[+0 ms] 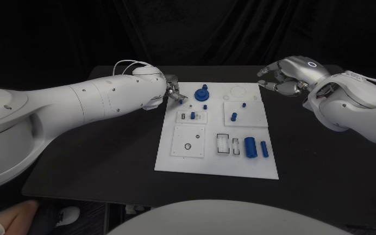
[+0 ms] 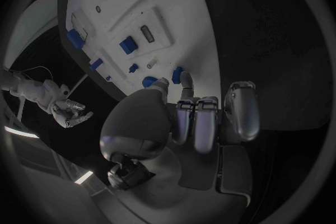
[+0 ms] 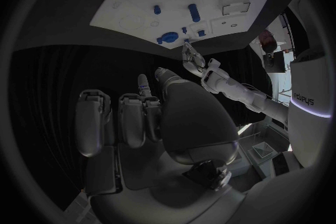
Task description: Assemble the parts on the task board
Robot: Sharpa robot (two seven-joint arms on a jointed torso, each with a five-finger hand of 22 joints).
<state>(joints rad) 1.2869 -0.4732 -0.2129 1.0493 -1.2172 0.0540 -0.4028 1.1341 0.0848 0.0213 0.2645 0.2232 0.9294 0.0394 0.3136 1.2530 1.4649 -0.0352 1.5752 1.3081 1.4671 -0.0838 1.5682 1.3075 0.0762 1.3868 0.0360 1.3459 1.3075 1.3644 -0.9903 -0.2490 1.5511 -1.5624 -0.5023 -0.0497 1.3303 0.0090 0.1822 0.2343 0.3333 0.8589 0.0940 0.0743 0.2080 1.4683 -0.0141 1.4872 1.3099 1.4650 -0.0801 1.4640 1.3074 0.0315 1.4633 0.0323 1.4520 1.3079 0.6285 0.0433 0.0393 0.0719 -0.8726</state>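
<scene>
The white task board lies mid-table with several blue parts on it: a round knobbed piece, small pegs, a thick cylinder and a slim one. My left hand is at the board's far left corner, thumb and one finger pinching a small blue part a little above the board's surface, the other fingers curled in. My right hand hovers off the far right corner, fingers loosely bent and apart, holding nothing. The right wrist view shows the board and the left hand.
The board carries raised white square plates with holes and slots, and a ring outline near its far edge. Black table surrounds it, with bare surface to the left, right and front. A black curtain hangs behind.
</scene>
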